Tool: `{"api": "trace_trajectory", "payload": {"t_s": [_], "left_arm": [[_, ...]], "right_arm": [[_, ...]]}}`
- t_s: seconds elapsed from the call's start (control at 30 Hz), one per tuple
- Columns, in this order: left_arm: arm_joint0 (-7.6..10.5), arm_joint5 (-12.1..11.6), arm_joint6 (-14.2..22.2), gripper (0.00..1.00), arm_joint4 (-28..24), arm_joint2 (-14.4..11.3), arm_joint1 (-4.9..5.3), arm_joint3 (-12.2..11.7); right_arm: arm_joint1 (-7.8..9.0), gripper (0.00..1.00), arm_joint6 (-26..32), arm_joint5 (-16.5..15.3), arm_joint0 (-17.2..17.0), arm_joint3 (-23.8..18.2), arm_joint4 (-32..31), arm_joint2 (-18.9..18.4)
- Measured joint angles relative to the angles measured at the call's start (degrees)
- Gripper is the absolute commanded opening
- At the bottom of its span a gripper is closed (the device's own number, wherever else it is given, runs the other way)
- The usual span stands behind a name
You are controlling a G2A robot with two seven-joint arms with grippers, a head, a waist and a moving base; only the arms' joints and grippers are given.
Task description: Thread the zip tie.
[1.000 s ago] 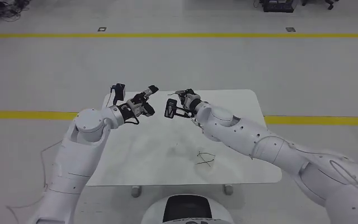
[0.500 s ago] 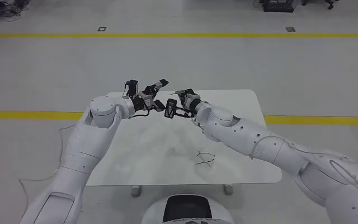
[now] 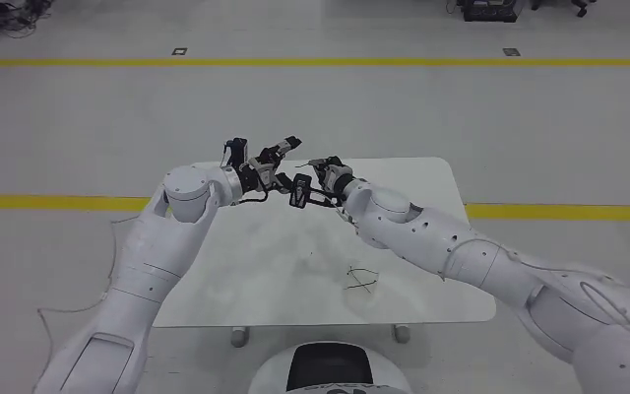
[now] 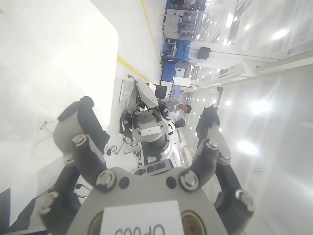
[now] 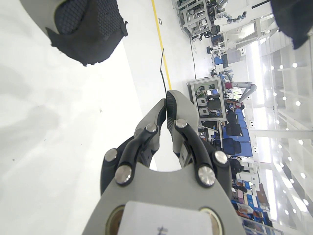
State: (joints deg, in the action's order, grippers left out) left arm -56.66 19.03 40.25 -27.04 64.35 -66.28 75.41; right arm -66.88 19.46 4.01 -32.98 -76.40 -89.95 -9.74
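- My right gripper [image 5: 166, 99] has its fingers [image 5: 176, 106] pressed together on the zip tie [image 5: 162, 74], pinching it at the very tips.
- The zip tie is a thin black strip. It sticks straight out past the fingertips, with a small kink partway along and its free end in the air above the surface [image 3: 423, 227].
- My left gripper [image 4: 146, 121] is spread wide and has hold of nothing; I see open space between its fingers [image 4: 80, 121].
- In the right wrist view, the left gripper's two dark textured pads sit far apart, one on either side of the line the zip tie points along. They are beyond its free end and do not touch it.
- From the top view, the two grippers face each other nose to nose. They are close together above the far part of the surface, a little toward the left arm's side.
- A few loose black ties [image 3: 361, 279] lie tangled flat on the surface near its front edge, well apart from both grippers.
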Motion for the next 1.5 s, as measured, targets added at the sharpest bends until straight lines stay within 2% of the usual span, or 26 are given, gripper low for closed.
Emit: {"api": "trace_trajectory", "payload": {"t_s": [0.07, 0.1, 0.13, 0.17, 0.2, 0.3, 0.63, 0.97, 1.07, 1.13, 1.43, 1.5], "left_arm": [[-0.26, -0.54, -0.61, 1.00, -0.29, -0.05, -0.06, 0.30], [-0.46, -1.13, -1.30, 0.94, -0.69, -0.19, -0.13, 0.67], [-0.52, -1.30, -1.64, 0.55, -1.04, -0.30, -0.18, 0.85], [-0.49, -1.26, -1.74, 0.34, -1.47, -0.42, -0.23, 0.92], [-0.36, -1.08, -1.76, 0.20, -1.78, -0.56, -0.26, 0.90], [-0.21, -0.97, -1.76, 0.01, -1.99, -0.82, -0.25, 0.50], [-0.60, -0.30, -0.86, 0.00, -1.82, -1.19, 0.10, -0.33], [-0.84, 0.31, -0.48, 0.00, -2.10, -1.19, 0.46, -0.06], [-0.64, 0.33, -0.65, 0.20, -2.33, -1.11, 0.52, -0.05], [-0.43, 0.22, -0.85, 0.22, -2.55, -1.06, 0.55, -0.13], [0.96, -0.40, -1.15, 0.20, -3.06, -1.94, 0.41, -1.61], [1.29, -0.51, -1.04, 0.16, -3.26, -2.24, 0.35, -2.05]], "right_arm": [[0.00, 0.00, 0.00, 0.00, 0.00, 0.00, 0.00, 0.00], [0.00, 0.00, 0.00, 0.00, 0.00, 0.00, 0.00, 0.00], [0.00, 0.00, 0.00, 0.00, 0.00, 0.00, 0.00, 0.00], [0.00, 0.00, 0.00, 0.00, 0.00, 0.00, 0.00, 0.00], [0.00, 0.00, 0.00, 0.00, 0.00, 0.00, 0.00, 0.00], [0.00, 0.00, 0.00, 0.00, 0.00, 0.00, 0.00, 0.00], [0.00, 0.00, 0.00, 0.00, 0.00, 0.00, 0.00, 0.00], [0.00, 0.00, 0.00, 0.00, 0.00, 0.00, 0.00, 0.00], [0.00, 0.00, 0.00, 0.00, 0.00, 0.00, 0.00, 0.00], [0.00, 0.00, 0.00, 0.00, 0.00, 0.00, 0.00, 0.00], [0.00, 0.00, 0.00, 0.00, 0.00, 0.00, 0.00, 0.00], [0.00, 0.00, 0.00, 0.00, 0.00, 0.00, 0.00, 0.00]]}}
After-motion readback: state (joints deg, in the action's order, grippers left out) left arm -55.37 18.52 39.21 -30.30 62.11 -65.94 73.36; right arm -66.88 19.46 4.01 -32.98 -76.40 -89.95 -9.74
